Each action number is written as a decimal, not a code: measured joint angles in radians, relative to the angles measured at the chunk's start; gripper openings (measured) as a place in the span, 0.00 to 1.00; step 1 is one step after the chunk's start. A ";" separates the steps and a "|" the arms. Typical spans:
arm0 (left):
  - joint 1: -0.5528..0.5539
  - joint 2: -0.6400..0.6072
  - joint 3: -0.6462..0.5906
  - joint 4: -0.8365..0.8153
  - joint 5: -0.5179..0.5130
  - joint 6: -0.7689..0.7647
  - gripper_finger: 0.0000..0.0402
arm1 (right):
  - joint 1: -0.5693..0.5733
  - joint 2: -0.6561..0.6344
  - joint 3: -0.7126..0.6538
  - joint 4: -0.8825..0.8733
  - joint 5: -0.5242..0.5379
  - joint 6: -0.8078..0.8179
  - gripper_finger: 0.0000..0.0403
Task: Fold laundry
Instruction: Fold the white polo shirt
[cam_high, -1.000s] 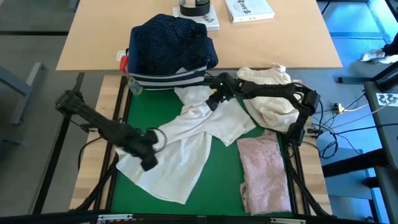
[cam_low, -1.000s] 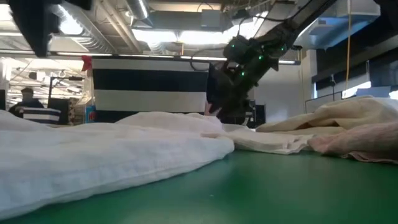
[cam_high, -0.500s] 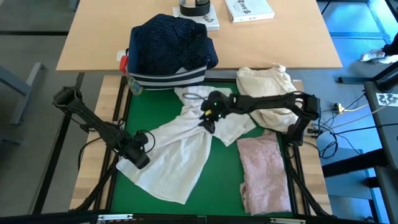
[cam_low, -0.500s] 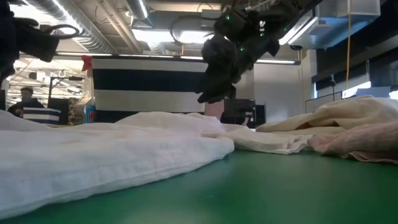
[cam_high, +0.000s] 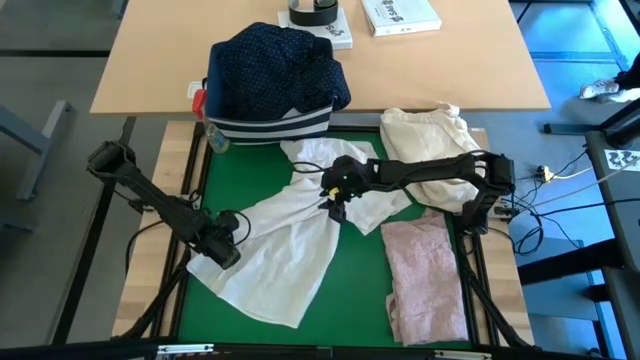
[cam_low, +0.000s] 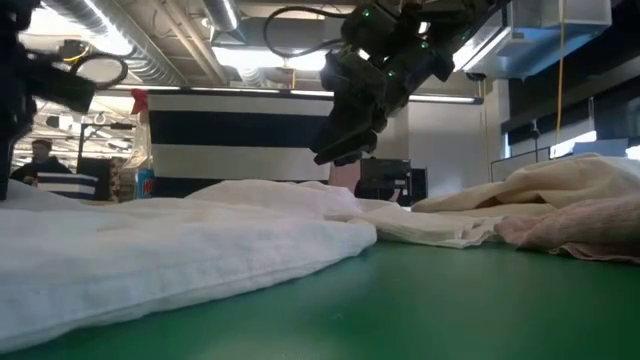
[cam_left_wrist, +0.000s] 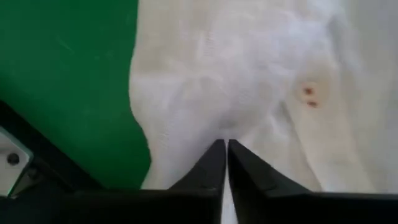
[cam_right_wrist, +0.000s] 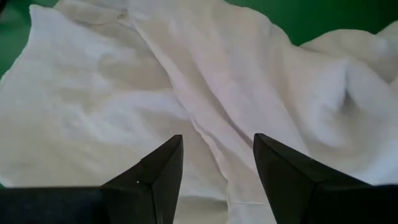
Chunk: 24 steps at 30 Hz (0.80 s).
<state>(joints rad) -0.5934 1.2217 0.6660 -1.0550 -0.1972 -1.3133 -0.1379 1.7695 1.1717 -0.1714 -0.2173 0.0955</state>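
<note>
I see the crumpled white cotton shirt (cam_high: 300, 225) spread diagonally over the green table mat (cam_high: 350, 280), reaching from the striped bin down toward the near-left corner. My left gripper (cam_high: 228, 240) hangs above the shirt's left edge with its fingers (cam_left_wrist: 214, 167) pressed together, no cloth between them. My right gripper (cam_high: 335, 200) hangs just above the shirt's middle, jaws apart and holding nothing; its wrist view shows only shirt fabric below the two fingers (cam_right_wrist: 155, 171). The pale pink folded top (cam_high: 425, 275) lies on the mat's right side, near the shirt's hem. A cream-beige cloth bundle (cam_high: 430, 150) rests behind it under the right arm. The navy white-dotted shirt (cam_high: 275, 65) is heaped in the navy fabric bin with white stripes (cam_high: 265, 125) at the mat's far edge.
</note>
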 joint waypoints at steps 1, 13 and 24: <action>0.000 -0.004 0.026 -0.024 0.015 0.000 0.02 | 0.000 0.000 0.000 -0.005 0.000 0.000 0.49; 0.003 -0.065 0.384 -0.190 -0.061 -0.030 0.01 | 0.001 0.000 0.000 -0.001 -0.132 -0.049 0.49; 0.088 -0.018 0.125 0.059 -0.090 0.256 0.26 | 0.001 0.000 0.000 -0.004 -0.132 0.027 0.49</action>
<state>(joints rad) -0.5051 1.2036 0.7910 -0.9960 -0.2873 -1.0570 -0.1368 1.7699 1.1713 -0.1757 -0.3492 0.1230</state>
